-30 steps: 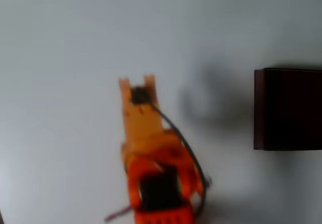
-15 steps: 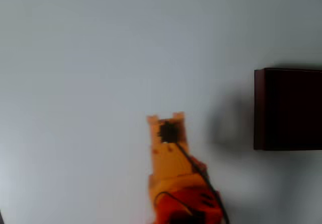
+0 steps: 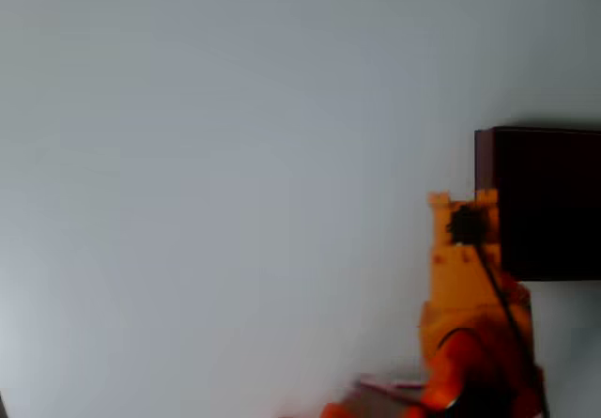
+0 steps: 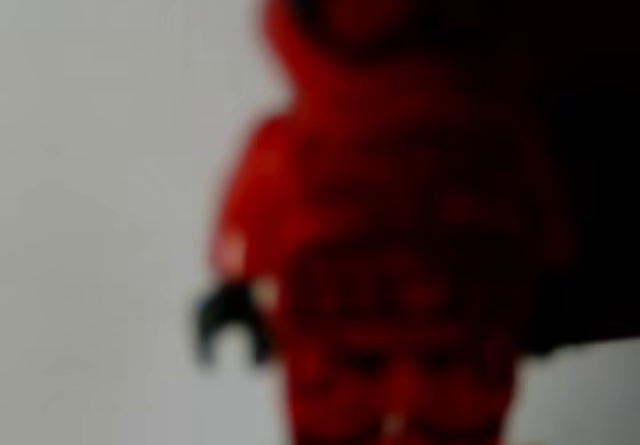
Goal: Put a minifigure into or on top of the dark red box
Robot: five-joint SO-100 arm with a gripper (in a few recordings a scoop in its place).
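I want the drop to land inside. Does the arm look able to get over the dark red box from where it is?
Probably yes. In the overhead view the gripper is already at the left wall of the dark red box, with bare table around it. The wrist view shows the minifigure close up and blurred.

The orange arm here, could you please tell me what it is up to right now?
The arm's pincer carries a red minifigure, which hangs blurred and close before the wrist camera. In the overhead view the pincer has swung right across the white table and now sits at the left wall of the dark red box. The figure is not released yet.
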